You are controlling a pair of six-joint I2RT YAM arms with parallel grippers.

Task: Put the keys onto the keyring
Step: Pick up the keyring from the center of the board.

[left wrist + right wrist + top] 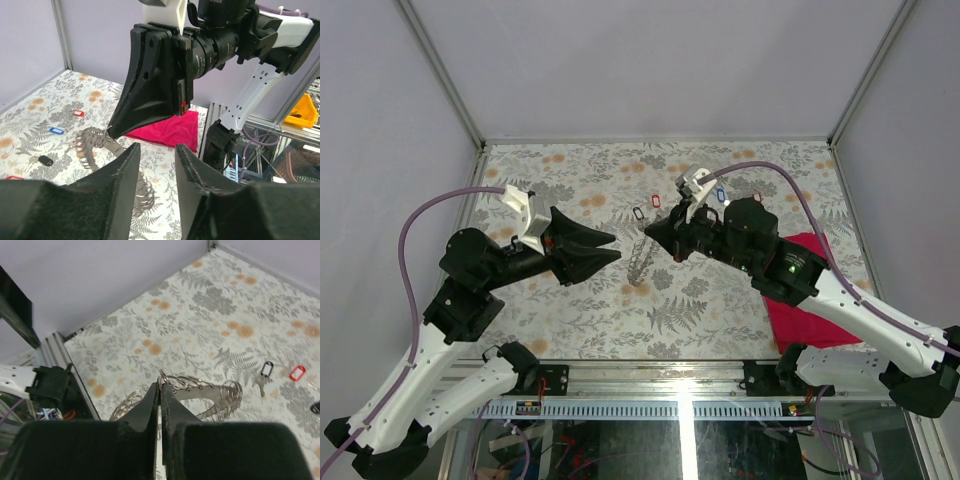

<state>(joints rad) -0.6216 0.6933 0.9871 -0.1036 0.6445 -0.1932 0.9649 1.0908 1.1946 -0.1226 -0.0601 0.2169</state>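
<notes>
The keyring (638,258) is a floppy ring of small metal links hanging from my right gripper above the table's middle. My right gripper (648,232) is shut on one link at its far end; the pinch shows in the right wrist view (160,385), with the keyring (215,395) trailing off to the right. My left gripper (611,249) is open and empty, just left of the ring, with the ring (95,145) ahead of its left finger (120,175). A black key tag (639,213), a red one (655,201) and a blue one (720,194) lie loose beyond.
A red cloth (810,290) lies at the near right, under my right arm. Another red tag (757,196) lies far right of the blue one. Grey walls close the far side and both sides of the table. The two grippers face each other closely.
</notes>
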